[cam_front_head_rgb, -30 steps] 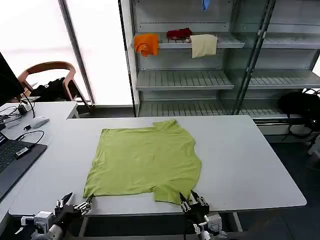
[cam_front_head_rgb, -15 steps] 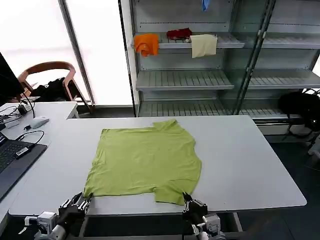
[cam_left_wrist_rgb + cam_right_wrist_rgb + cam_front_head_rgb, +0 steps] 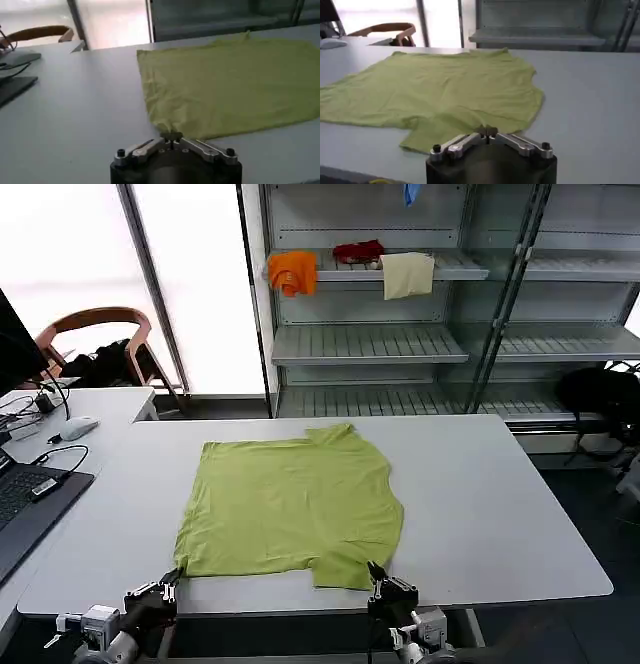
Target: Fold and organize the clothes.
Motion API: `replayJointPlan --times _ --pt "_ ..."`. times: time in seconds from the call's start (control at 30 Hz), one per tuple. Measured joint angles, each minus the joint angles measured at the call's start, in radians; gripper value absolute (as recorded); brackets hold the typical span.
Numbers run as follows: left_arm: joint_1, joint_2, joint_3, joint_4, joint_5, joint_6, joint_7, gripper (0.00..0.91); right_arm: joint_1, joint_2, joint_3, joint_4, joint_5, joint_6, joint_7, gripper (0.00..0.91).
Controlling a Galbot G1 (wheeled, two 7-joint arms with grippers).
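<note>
- Grey-white and broad, one counter (image 3: 480,514) carries the work; a second one (image 3: 110,406) stands to its left with a laptop (image 3: 30,502), a mouse (image 3: 78,426) and some cables.
- Metal shelving (image 3: 370,344) lines the back wall, several tiers of it. The upper tier holds three cloths: one orange (image 3: 292,272), one dark red (image 3: 358,251), one cream (image 3: 407,274) hanging over the edge. The tiers below look bare.
- One lime yellow-green T-shirt (image 3: 290,504) lies spread flat in the middle of the main counter, neck toward the right, hem toward the left, with a sleeve sticking out at the near right corner.
- One wooden chair (image 3: 100,334) stands by the window with a dark bundle on it.
- Two hands sit low at the counter's near edge. The left hand (image 3: 170,582) has its fingertips pinched together on the shirt's near left corner, as its wrist view (image 3: 171,136) shows.
- The right hand (image 3: 378,579) has its fingers closed, tips together at the near edge of the sleeve (image 3: 488,131); whether cloth lies between them I cannot tell.
</note>
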Motion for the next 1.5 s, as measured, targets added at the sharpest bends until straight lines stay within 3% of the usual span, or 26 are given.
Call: replayJointPlan --times 0.53,1.5 --pt "-0.101 -0.044 -0.025 -0.005 -0.070 0.017 -0.018 0.000 0.130 0.045 0.033 -0.049 0.034 -0.002 0.005 0.000" --pt "-0.351 -0.105 0.064 0.113 0.034 0.028 -0.062 0.000 0.421 0.127 -0.011 -0.294 -0.026 -0.003 -0.005 0.000"
